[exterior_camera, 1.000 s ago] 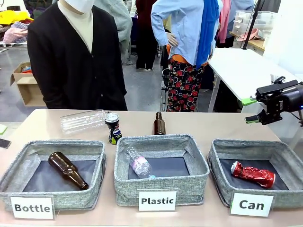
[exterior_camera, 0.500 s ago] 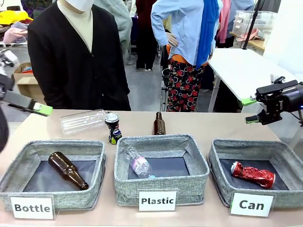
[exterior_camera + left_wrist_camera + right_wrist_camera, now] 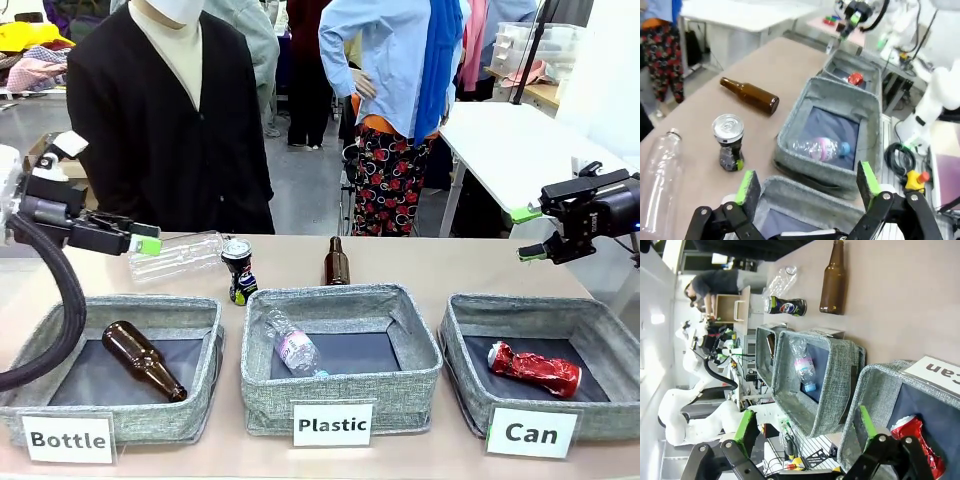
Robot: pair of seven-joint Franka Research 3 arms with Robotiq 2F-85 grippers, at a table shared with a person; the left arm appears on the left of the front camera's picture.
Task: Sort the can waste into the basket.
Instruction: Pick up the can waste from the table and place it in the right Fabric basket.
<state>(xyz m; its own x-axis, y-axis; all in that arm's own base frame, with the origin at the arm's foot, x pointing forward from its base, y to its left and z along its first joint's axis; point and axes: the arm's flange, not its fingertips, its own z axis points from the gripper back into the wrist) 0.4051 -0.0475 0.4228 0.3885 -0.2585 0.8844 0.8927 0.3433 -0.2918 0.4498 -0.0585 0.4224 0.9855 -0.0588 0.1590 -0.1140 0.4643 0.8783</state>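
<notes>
A black can (image 3: pixel 238 270) with a silver top stands upright on the table behind the left and middle baskets; it also shows in the wrist views (image 3: pixel 729 142) (image 3: pixel 786 306). A crushed red can (image 3: pixel 533 368) (image 3: pixel 918 437) lies inside the grey basket (image 3: pixel 600 312) labelled "Can" at the right. My left gripper (image 3: pixel 109 194) (image 3: pixel 807 182) hangs open above the table's left side, left of the black can, holding nothing. My right gripper (image 3: pixel 527 233) (image 3: pixel 805 424) is open and empty, raised above the far right corner behind the Can basket (image 3: pixel 880 390).
The "Bottle" basket (image 3: pixel 40 345) holds a brown bottle (image 3: pixel 143 360). The "Plastic" basket (image 3: pixel 415 345) holds a small clear bottle (image 3: pixel 292 345). A big clear plastic bottle (image 3: pixel 180 254) lies beside the black can, and a brown bottle (image 3: pixel 336 262) stands behind the middle basket.
My left arm has come in from the left edge and moved right towards the clear bottle and black can, still open. The right arm and the cans have not moved.
</notes>
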